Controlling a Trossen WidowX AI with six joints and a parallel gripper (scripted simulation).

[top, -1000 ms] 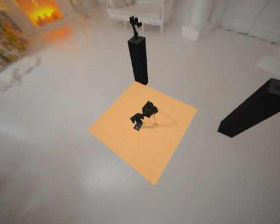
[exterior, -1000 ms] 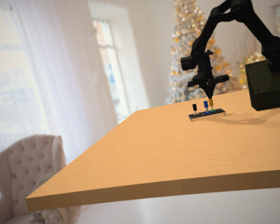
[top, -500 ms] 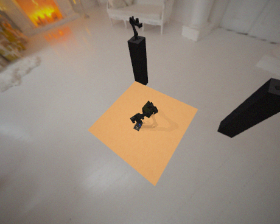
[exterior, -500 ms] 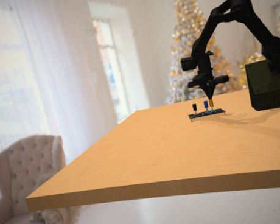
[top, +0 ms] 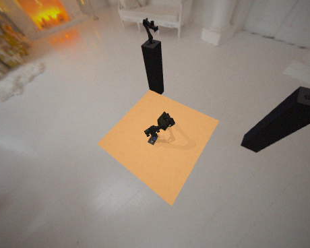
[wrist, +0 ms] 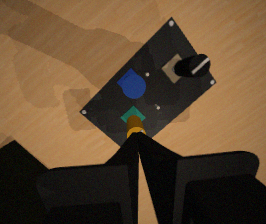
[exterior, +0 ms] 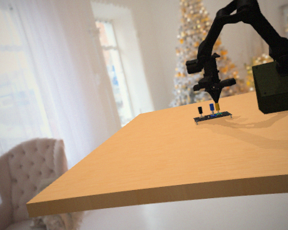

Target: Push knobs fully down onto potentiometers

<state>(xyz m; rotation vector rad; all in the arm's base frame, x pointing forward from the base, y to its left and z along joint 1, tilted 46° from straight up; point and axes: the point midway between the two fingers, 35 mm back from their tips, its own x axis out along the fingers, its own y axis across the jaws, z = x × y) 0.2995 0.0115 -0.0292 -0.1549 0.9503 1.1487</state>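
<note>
A small dark circuit board (exterior: pixel 206 118) (wrist: pixel 109 102) (top: pixel 149 141) stands on short legs on the wooden table (exterior: pixel 178 156). It carries three knobs: a black knob (exterior: pixel 200 110) (wrist: pixel 192 65), a blue knob (exterior: pixel 211 107) (wrist: pixel 132 84) and an orange knob (exterior: pixel 217 107) (wrist: pixel 133 125) over a green potentiometer (wrist: pixel 133 114). My gripper (exterior: pixel 216 99) (wrist: pixel 136 136) is shut with nothing between the fingers. Its closed tips point straight down and rest on top of the orange knob.
The arm's dark base block (exterior: pixel 273 87) stands on the table to the right of the board. Two tall black posts (top: pixel 153 65) (top: pixel 283 119) stand beside the table. The table's near edge (exterior: pixel 166 192) lies far in front of the board.
</note>
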